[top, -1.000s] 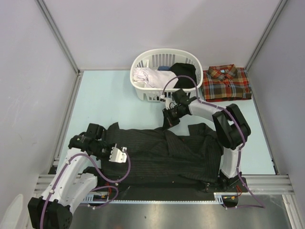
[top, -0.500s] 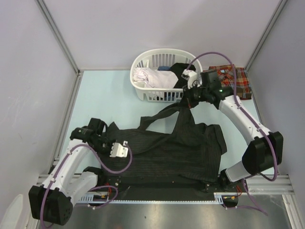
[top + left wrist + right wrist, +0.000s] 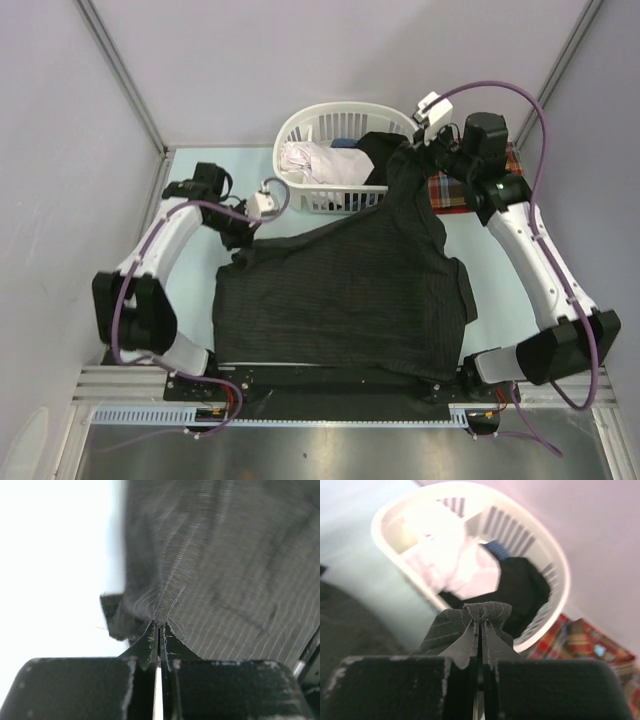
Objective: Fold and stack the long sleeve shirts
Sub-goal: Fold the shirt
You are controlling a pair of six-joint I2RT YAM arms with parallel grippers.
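The black pinstriped shirt [image 3: 345,295] hangs stretched between both grippers, its lower part draped over the table's near edge. My left gripper [image 3: 243,232] is shut on its left corner, seen pinched in the left wrist view [image 3: 159,625]. My right gripper [image 3: 410,150] is shut on its other corner, held high beside the basket; the pinched cloth [image 3: 481,615] bunches at the fingertips. The folded plaid flannel shirt [image 3: 478,185] lies at the back right, partly behind the right arm, and shows in the right wrist view [image 3: 590,642].
A white laundry basket [image 3: 300,130] with white and dark clothes stands at the back centre, also in the right wrist view [image 3: 555,565]. Grey walls with metal rails enclose the pale blue table [image 3: 223,267] on three sides.
Both grippers lifted and moved back, spreading the black shirt out flat between them. The left moved up toward the basket's left; the right rose to the basket's right rim.
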